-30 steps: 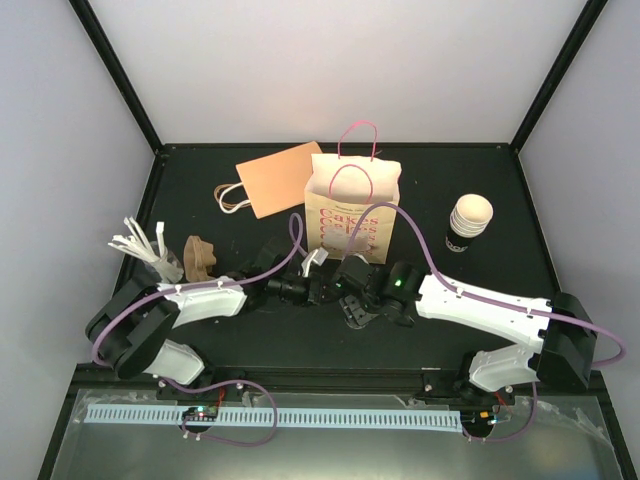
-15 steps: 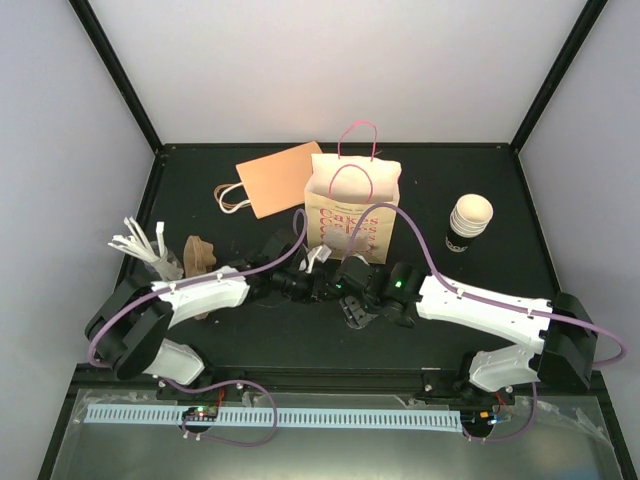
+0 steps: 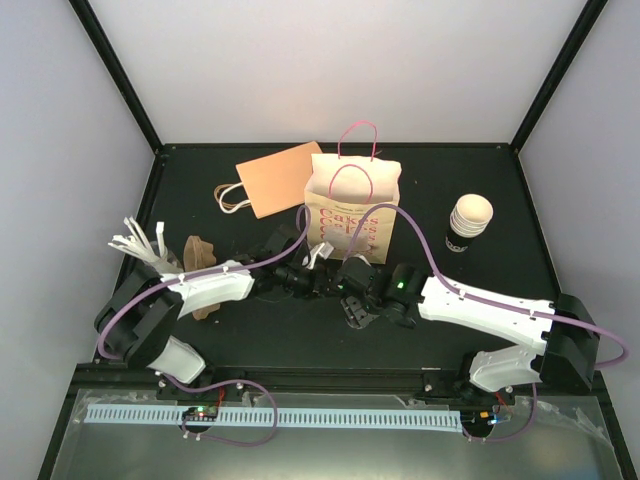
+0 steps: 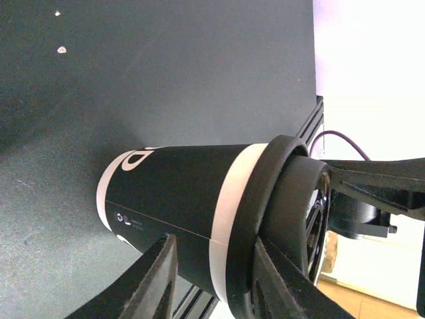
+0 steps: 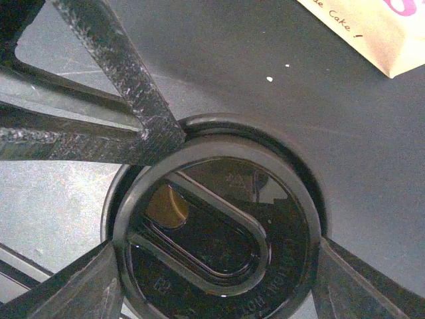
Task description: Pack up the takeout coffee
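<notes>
Right claw [image 5: 216, 276] comes down over the takeout coffee [image 4: 172, 199], a black cup with white bands and a black lid, and its two fingers press the lid's rim from opposite sides, pinching it. Left claw [image 4: 216, 282] meets the same cup from the side. Its fingers [image 4: 156, 279] are spread, one lying against the cup's wall and the other against the lid's edge, and nothing is clamped between them. The cup sits between the two arms over the dark table [image 3: 480, 290], just in front of the upright printed paper bag [image 3: 352, 205] and outside it. Whether its base touches the table cannot be told. A cream ribbed cup [image 3: 468, 222] stands well apart, to the right of the bag. A flat orange bag [image 3: 280, 178] lies behind on the left.
</notes>
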Available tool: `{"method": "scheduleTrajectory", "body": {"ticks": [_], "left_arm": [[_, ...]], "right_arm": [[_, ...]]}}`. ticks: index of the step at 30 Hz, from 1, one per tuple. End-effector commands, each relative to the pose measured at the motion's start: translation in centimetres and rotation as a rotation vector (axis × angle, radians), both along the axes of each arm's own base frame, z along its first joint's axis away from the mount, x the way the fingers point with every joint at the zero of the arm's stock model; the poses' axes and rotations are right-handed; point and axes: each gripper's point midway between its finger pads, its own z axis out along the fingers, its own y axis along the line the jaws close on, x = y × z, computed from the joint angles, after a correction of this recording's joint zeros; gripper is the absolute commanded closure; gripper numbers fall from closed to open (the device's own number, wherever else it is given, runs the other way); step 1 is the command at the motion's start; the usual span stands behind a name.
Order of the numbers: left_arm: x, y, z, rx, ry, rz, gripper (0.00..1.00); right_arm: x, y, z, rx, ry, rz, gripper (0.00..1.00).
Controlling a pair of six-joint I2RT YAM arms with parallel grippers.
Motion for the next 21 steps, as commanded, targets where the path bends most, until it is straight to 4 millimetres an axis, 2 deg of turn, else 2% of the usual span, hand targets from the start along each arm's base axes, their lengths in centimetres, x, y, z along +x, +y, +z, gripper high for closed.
{"method": "scheduleTrajectory", "body": {"ticks": [1, 5, 8, 12, 14, 15, 21], "left_arm": [[2.5, -2.6, 3.7, -0.121, -0.149, 0.025, 0.62], [2.2, -1.6, 5.0, -0.150, -0.199, 0.056, 0.48], [1.9, -0.6, 5.6, -0.150, -0.231, 0.088, 0.42], [1.4, 0.3, 6.0, -0.145, -0.242, 0.107, 0.41], [1.2, 0.7, 5.6, -0.126, -0.232, 0.110, 0.41], [1.0, 1.1, 6.3, -0.134, -0.248, 0.116, 0.41], [0.6, 3.8, 5.5, -0.120, -0.225, 0.182, 0.41]], "right_arm": [[-5.7, 1.1, -4.2, -0.022, 0.254, 0.180, 0.28], [-5.6, 0.8, -4.2, -0.037, 0.248, 0.172, 0.28], [-5.3, 0.5, -4.3, -0.063, 0.239, 0.160, 0.28], [-5.4, 0.9, -4.2, -0.044, 0.244, 0.172, 0.28], [-5.5, 1.1, -4.0, -0.037, 0.242, 0.181, 0.28], [-5.5, 1.1, -4.0, -0.037, 0.242, 0.188, 0.28], [-6.1, 2.1, -3.5, -0.058, 0.209, 0.250, 0.28]]}}
